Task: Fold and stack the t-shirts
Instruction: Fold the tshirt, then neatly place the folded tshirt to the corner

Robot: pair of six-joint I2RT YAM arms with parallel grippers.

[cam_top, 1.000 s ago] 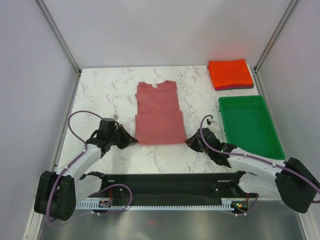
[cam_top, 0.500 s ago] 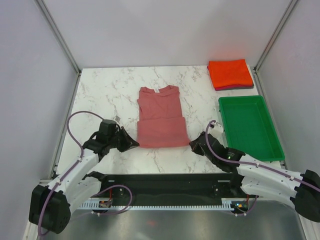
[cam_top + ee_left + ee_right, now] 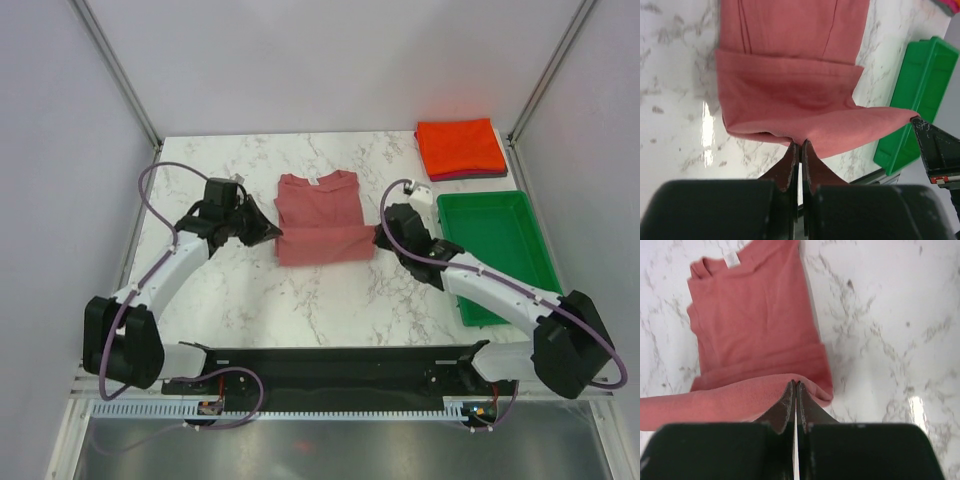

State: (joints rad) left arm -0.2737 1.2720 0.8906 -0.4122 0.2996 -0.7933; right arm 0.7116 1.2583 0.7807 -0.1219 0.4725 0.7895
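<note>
Rose tee [image 3: 318, 205] lies mid-worktop [image 3: 220, 160], its near edge raised and stretched above its body. Left hand [image 3: 800, 146] and right hand [image 3: 795, 384] are each clamped on one corner of that edge.

Risk: uneven travel would skew the fold, and limp cotton may slip or drag the layer beneath.

Fabric is soft and matte. Worktop is glossy marble.

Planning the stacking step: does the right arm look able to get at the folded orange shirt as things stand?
Probably not yet: the right gripper is shut on the rose shirt. Once freed, the way looks open: bare tabletop lies left of the green bin in front of the orange shirt.
</note>
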